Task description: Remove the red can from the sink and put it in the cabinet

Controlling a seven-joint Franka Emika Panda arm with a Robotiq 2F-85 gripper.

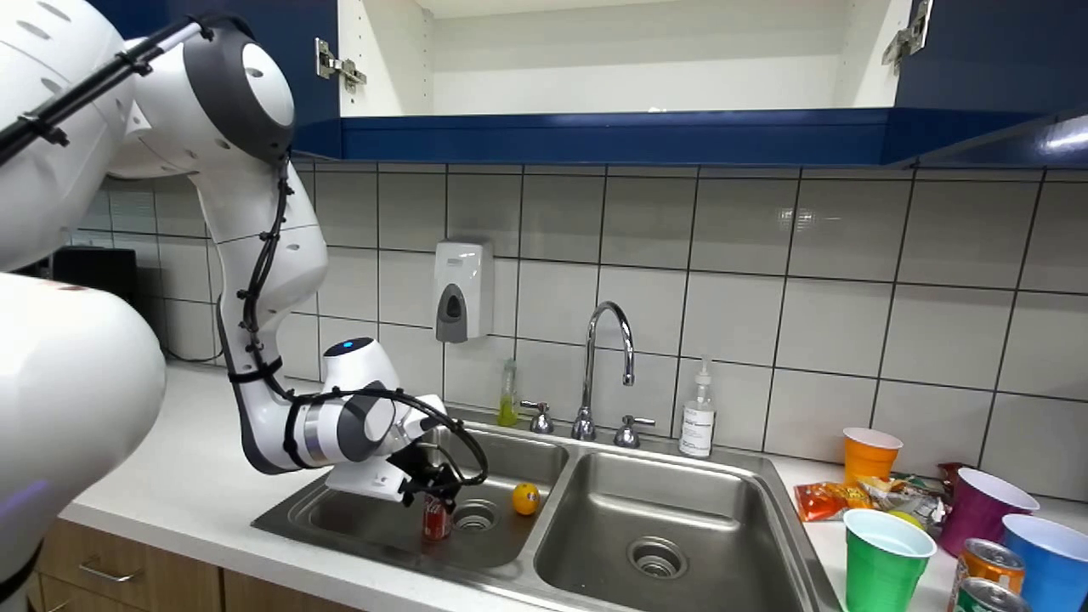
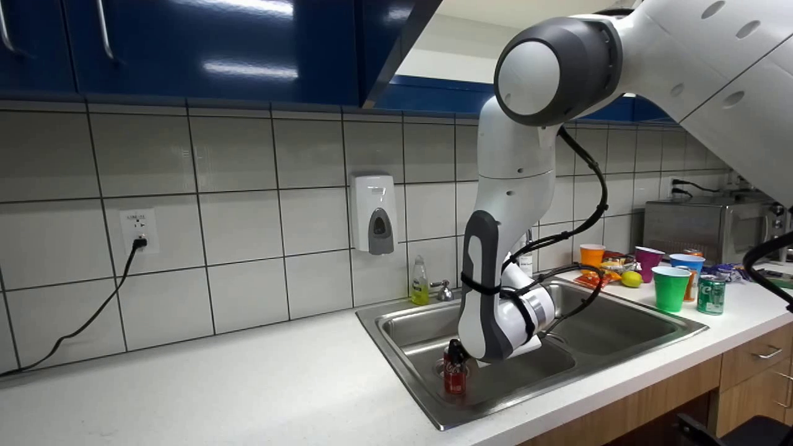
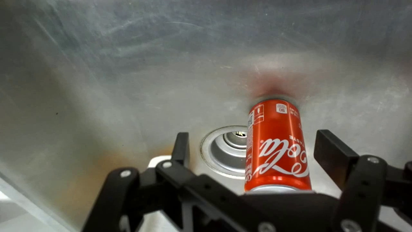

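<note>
The hand [image 3: 254, 149] is standing released, its fingers [image 3: 336, 156] sitting wide apart with the red can [image 3: 278, 145] showing between them and a gap at each flank in the wrist view. The can is resting upright on a basin floor of the sink [image 1: 556, 514], just beside a drain [image 3: 222, 161]. Its wall is gleaming bright red under white script, its silver top is facing the hand, and its colour is blushing on the steel at its foot. In an exterior view a round orange thing [image 1: 525, 499] is lying past the drain, and a chrome faucet [image 1: 588, 382] is arching behind. Around the sink the smooth white desk [image 2: 248, 384] is stretching, carrying an orange cup [image 1: 869, 463], a green cup [image 1: 884, 561], a purple cup [image 1: 979, 518], a blue cup [image 1: 1050, 557], wrappers [image 1: 823, 501] and a green can [image 2: 710, 294] to one side. A yellow-green bottle [image 1: 507, 408] and a pump bottle [image 1: 699, 425] are standing at the back, and a dispenser [image 1: 463, 293] is hanging on pale tiles [image 1: 748, 314] with dark joints. In an exterior view a black cord [image 2: 118, 297] is trailing from an outlet [image 2: 137, 224], and a metal appliance [image 2: 684, 229] is sitting farther along the desk. Overhead the blue cabinet [image 1: 637, 72] is standing with its doors [image 1: 994, 64] swung wide, its white inside showing.
</note>
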